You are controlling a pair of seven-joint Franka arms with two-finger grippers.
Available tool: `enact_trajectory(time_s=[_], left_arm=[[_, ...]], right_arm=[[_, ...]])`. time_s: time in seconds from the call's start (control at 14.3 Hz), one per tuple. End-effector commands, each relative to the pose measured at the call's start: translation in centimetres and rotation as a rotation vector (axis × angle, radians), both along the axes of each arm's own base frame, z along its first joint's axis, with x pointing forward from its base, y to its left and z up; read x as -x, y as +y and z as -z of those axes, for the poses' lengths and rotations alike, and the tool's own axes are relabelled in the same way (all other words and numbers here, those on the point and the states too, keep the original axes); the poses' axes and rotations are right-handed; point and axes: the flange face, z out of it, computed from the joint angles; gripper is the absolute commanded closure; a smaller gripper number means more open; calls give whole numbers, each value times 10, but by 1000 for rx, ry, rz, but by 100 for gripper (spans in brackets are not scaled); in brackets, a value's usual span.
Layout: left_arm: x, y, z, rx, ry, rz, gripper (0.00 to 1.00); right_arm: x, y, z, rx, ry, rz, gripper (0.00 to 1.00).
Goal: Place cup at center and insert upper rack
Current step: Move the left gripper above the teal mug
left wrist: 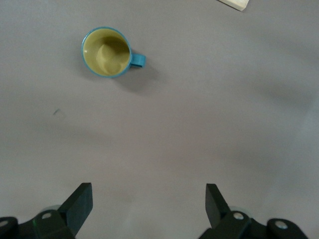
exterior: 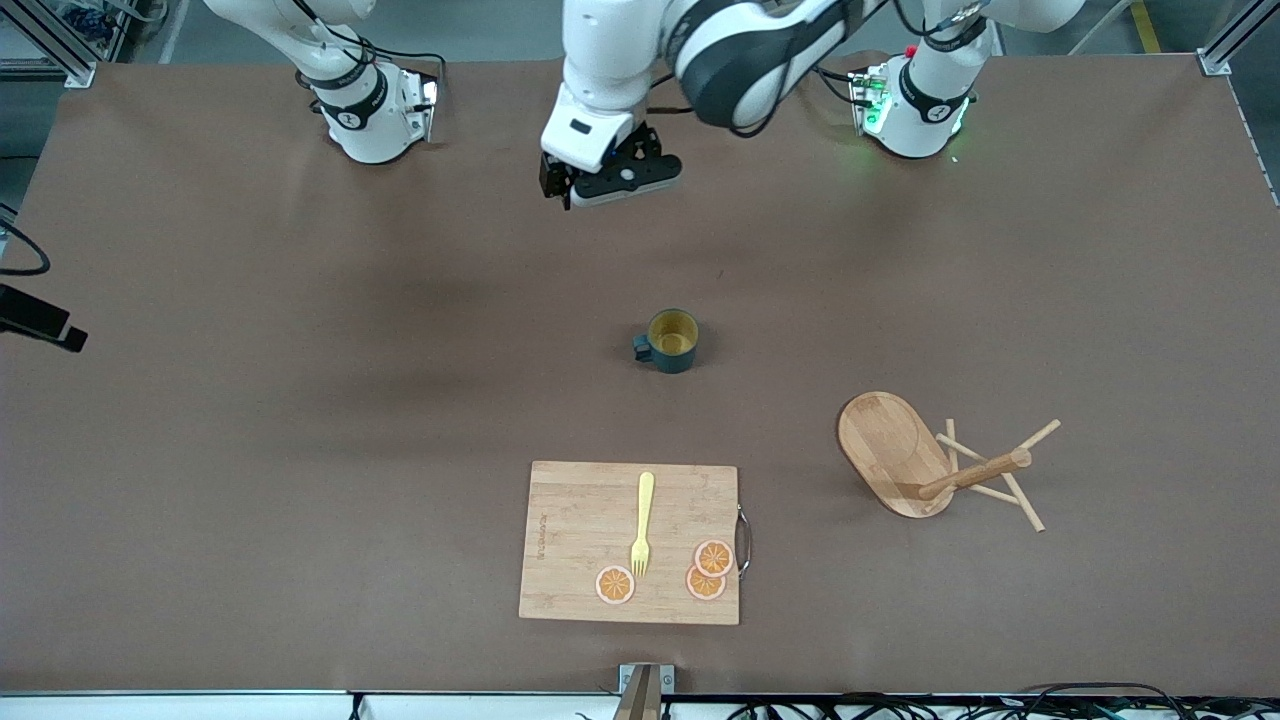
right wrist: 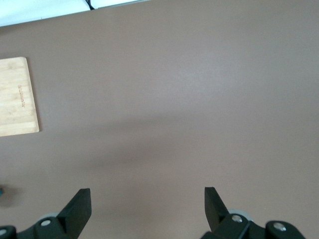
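Note:
The cup (exterior: 672,340), dark teal with a mustard-yellow inside, stands upright near the table's middle with its handle toward the right arm's end. It also shows in the left wrist view (left wrist: 106,51). The bamboo upper rack (exterior: 900,455) lies tipped on its side toward the left arm's end, nearer the front camera than the cup, with its oval base on edge and its post and pegs resting on the table. My left gripper (exterior: 575,190) (left wrist: 149,191) hangs open and empty above the table, between the robots' bases and the cup. My right gripper (right wrist: 148,195) is open and empty over bare table and is partly in the front view.
A rectangular bamboo cutting board (exterior: 580,540) lies near the table's front edge and also shows in the right wrist view (right wrist: 17,94). On it are a yellow fork (exterior: 642,525) and three orange slices (exterior: 615,585).

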Motion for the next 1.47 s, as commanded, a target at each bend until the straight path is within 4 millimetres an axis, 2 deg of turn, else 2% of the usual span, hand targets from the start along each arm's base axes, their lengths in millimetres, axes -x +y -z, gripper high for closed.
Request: enact_trajectory(time_s=[0.0, 0.28, 0.56, 0.77, 0.98, 1.12, 1.4], left_arm=[[9, -31, 43, -44, -70, -51, 0], [43, -58, 105, -117, -175, -70, 0], [70, -72, 155, -159, -308, -122, 0], [77, -74, 187, -195, -370, -94, 0], [75, -71, 217, -236, -478, -91, 0], [73, -63, 245, -291, -546, -52, 0], [71, -56, 273, -355, -639, -10, 0]], right_arm=[[25, 5, 3, 7, 0, -21, 0], [53, 15, 12, 20, -27, -41, 0], [54, 16, 16, 35, -9, -74, 0], [54, 18, 17, 41, -6, -90, 0], [53, 24, 14, 45, -14, -99, 0], [53, 24, 13, 54, -15, -102, 0], [55, 30, 11, 73, -5, -118, 0]])
